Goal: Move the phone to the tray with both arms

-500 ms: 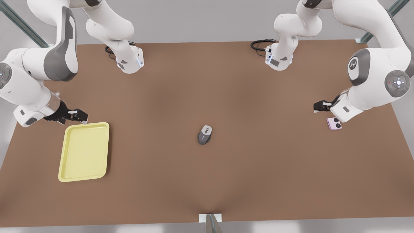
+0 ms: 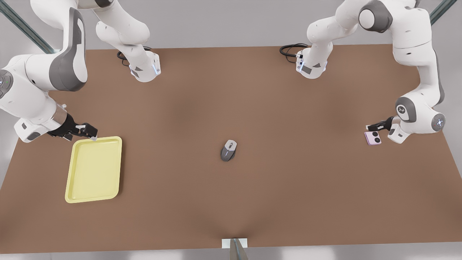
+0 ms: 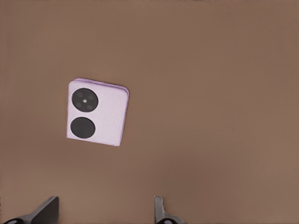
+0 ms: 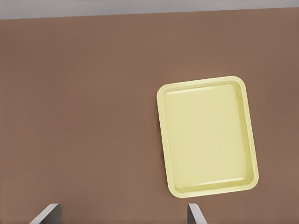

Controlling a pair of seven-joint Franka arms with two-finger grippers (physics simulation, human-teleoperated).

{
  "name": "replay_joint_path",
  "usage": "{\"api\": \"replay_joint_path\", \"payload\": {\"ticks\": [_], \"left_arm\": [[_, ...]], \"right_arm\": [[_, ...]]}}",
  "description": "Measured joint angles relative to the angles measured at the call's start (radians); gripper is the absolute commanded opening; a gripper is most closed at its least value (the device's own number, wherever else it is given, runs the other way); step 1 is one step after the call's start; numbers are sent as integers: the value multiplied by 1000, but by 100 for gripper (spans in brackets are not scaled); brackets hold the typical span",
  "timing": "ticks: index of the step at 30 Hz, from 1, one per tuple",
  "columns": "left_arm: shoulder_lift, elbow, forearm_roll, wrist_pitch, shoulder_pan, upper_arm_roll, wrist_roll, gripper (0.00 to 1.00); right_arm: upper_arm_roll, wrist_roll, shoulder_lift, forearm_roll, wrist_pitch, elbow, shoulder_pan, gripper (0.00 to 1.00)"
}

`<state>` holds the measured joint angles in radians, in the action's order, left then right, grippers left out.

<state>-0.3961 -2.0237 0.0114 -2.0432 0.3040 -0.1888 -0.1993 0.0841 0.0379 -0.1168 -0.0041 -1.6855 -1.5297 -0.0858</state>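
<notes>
The pale pink phone [image 2: 373,138] lies flat on the brown table at the front view's right, its two black camera circles facing up; the left wrist view has the phone [image 3: 97,112] below the camera. My left gripper [image 2: 375,126] hangs open just behind it, apart from it, with its fingertips [image 3: 161,212] spread over bare table. At the front view's left lies the pale yellow tray [image 2: 94,169], with nothing in it. My right gripper [image 2: 88,131] hovers open by its far corner, and in the right wrist view the tray [image 4: 208,135] lies beyond that gripper [image 4: 121,213].
A grey computer mouse [image 2: 228,150] sits at the table's middle, between phone and tray. Both arm bases [image 2: 144,68] [image 2: 311,66] and black cables stand at the far edge. A small white bracket [image 2: 234,243] is at the near edge.
The left arm has swung its elbow downward, and its gripper has shifted toward the front view's right, closer to the phone. The right gripper has barely moved by the tray's corner.
</notes>
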Motion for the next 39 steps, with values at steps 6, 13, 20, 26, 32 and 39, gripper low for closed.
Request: {"api": "replay_joint_path", "payload": {"ticks": [6,13,20,26,32,39], "left_arm": [[-80,14,9,-211,19,1,-69,100],[-70,-68,9,-348,24,2,-152,100],[-80,-70,48,-395,23,21,-242,100],[-116,-57,84,-414,23,20,-295,100],[-139,-43,100,-423,23,19,-332,100],[-145,-39,97,-429,23,17,-355,72]], "right_arm": [[0,1,-2,0,-8,1,1,100],[0,2,-2,0,-12,1,2,100],[0,3,-3,0,-15,1,4,100],[0,3,-7,1,-20,1,2,100],[0,3,-10,1,-22,0,9,100],[1,1,-22,2,-26,-2,11,100]]}}
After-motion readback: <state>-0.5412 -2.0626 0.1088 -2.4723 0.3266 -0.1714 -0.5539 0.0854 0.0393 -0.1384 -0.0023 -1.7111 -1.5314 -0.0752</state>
